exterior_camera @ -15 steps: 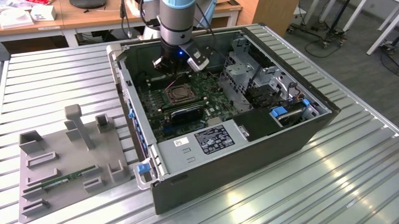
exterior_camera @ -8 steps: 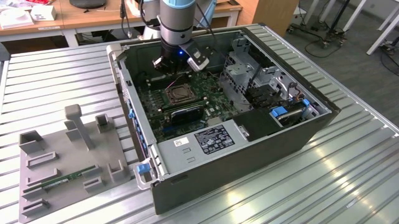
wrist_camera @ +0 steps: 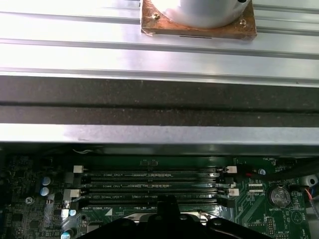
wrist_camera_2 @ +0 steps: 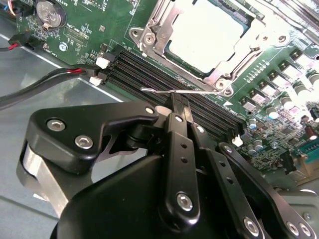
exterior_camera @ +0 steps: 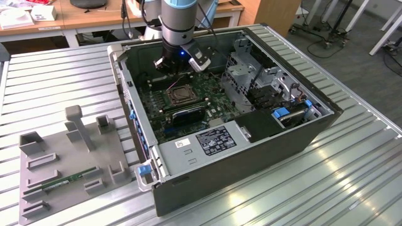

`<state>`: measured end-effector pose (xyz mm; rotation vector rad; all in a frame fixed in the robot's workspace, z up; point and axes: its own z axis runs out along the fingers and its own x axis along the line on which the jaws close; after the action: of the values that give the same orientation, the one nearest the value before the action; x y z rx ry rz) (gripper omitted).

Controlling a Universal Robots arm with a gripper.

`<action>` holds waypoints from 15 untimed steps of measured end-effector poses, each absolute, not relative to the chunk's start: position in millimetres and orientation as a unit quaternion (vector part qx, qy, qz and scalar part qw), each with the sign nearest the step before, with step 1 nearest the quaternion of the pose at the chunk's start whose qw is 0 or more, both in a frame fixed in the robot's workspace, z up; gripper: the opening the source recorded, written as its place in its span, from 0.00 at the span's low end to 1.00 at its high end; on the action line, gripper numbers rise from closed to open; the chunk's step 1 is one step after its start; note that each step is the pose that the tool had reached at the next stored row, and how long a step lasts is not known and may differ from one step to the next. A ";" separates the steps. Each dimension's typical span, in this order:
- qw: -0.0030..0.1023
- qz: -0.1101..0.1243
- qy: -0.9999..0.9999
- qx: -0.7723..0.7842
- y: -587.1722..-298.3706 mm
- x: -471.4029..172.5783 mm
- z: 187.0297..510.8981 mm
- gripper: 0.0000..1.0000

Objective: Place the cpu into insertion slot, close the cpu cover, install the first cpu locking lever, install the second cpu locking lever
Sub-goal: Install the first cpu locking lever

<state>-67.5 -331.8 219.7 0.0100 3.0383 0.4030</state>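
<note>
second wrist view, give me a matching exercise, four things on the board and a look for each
Things:
1 cpu
2 cpu cover
3 memory slots
4 coin battery

Looks:
a long black strips
b round silver disc
c flat pale square
d metal frame around a square opening

Pairs: 1c, 2d, 3a, 4b

The silver-grey tubular robot arm (exterior_camera: 178, 29) bore a light blue joint cap (exterior_camera: 188, 5). Its matte black jointed metal gripper (wrist_camera_2: 178, 105) was studded with round silver screws (wrist_camera_2: 83, 142).
</note>
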 end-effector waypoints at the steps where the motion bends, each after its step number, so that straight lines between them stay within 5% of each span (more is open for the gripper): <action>1: 0.038 0.131 0.991 0.003 -331.9 -66.8 219.2 0.11; 15: 0.038 0.131 0.991 0.003 -332.0 -64.6 216.4 0.11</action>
<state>-64.6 -332.0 216.4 0.0102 3.0399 0.4030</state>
